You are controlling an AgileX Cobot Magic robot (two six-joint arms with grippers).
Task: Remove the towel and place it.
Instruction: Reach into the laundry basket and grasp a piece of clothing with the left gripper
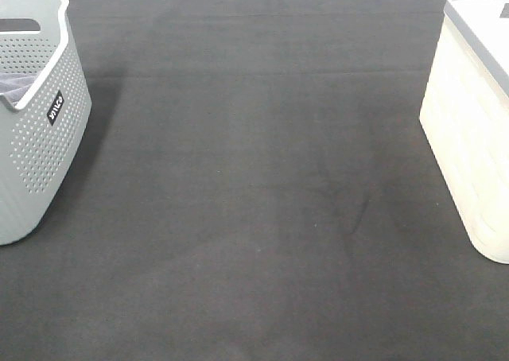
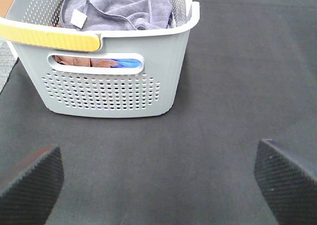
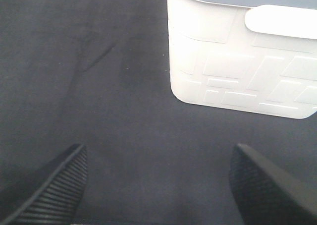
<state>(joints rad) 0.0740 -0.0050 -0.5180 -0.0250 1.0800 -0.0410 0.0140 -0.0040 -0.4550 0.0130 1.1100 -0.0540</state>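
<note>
The towel (image 2: pixel 119 12), a grey-lavender cloth with a small white tag, lies crumpled on top inside the grey perforated basket (image 2: pixel 109 91). That basket (image 1: pixel 36 130) stands at the left edge of the table, with a sliver of the towel (image 1: pixel 14 87) showing inside. My left gripper (image 2: pixel 158 183) is open, some way short of the basket over the dark mat, holding nothing. My right gripper (image 3: pixel 156 185) is also open and empty, facing the white bin (image 3: pixel 242 51). Neither arm shows in the exterior high view.
The white bin (image 1: pixel 473 130) with a grey rim stands at the right edge of the table. Brown and blue cloth (image 2: pixel 106 63) shows through the grey basket's handle slot, under the towel. A dark mat (image 1: pixel 262 202) covers the table between the two containers.
</note>
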